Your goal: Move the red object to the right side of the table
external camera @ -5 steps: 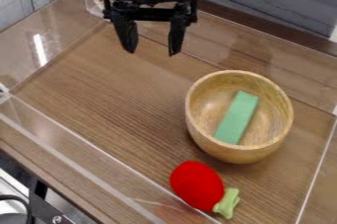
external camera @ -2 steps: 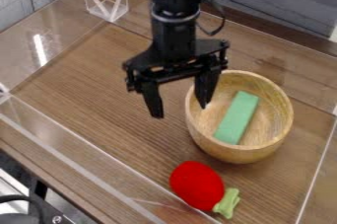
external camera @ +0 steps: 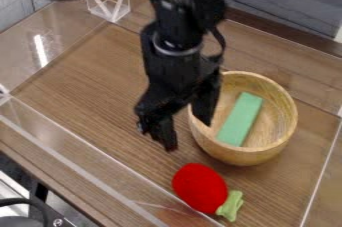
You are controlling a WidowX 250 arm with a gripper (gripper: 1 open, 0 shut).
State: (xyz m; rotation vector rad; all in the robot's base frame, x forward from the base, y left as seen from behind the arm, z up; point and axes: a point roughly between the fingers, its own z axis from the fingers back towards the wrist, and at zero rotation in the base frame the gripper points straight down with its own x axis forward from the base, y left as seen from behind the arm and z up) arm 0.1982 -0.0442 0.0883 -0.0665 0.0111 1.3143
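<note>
The red object (external camera: 199,186) is a small bright-red ball with a light-green leafy stub, lying on the brown wood-grain table (external camera: 94,91) near the front edge. My gripper (external camera: 178,121) hangs just above and behind it, pointing down. Its two black fingers (external camera: 150,127) stand wide apart with nothing between them. The left finger is over bare table; the right finger sits close to the wooden bowl's near rim. The black arm hides part of the table behind it.
A round wooden bowl (external camera: 274,146) stands right of the gripper, holding a green block (external camera: 242,119). Clear acrylic walls (external camera: 80,156) edge the table on all sides. A small clear stand (external camera: 110,6) sits at the back left.
The gripper has come from the back of the table toward the front and lower, rolling about its own axis, and now hangs close above the red object. Its fingers stayed open. The red object has not moved.
</note>
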